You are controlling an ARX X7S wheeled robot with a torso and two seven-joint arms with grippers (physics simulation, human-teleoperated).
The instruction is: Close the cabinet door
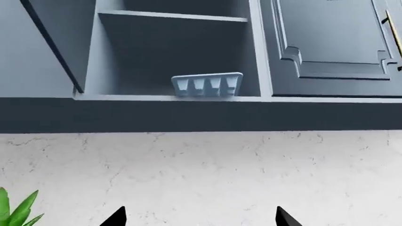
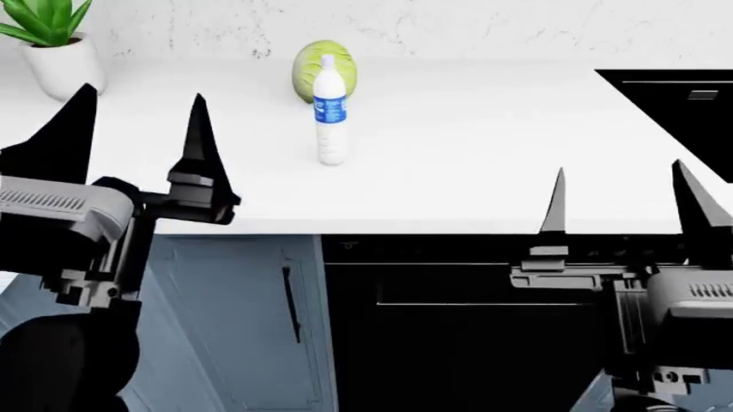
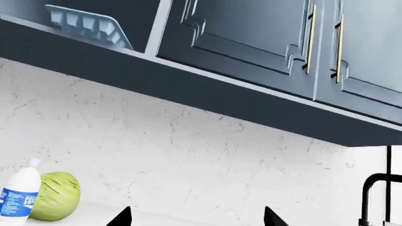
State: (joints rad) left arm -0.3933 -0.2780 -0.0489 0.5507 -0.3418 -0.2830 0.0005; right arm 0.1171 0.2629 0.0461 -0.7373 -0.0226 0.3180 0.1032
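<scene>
The left wrist view looks up at a blue-grey wall cabinet whose door [image 1: 55, 49] stands swung open at the left of its shelved compartment [image 1: 169, 52]. A pale ice tray [image 1: 207, 84] leans at that compartment's front lip and also shows in the right wrist view as the ice tray [image 3: 88, 26]. My left gripper [image 1: 199, 217] is open and empty well below the cabinet, facing the marble wall. In the head view the left gripper [image 2: 143, 96] and right gripper [image 2: 620, 169] both point upward in front of the counter. The right gripper [image 3: 197, 217] is open and holds nothing.
Closed cabinet doors [image 3: 251, 28] with gold handles [image 3: 311, 37] lie to the right of the open one. On the white counter [image 2: 481, 146] stand a water bottle [image 2: 330, 107], a cabbage [image 2: 307, 64] and a potted plant [image 2: 51, 43]. A black sink [image 2: 681, 112] and faucet [image 3: 377, 197] are at the right.
</scene>
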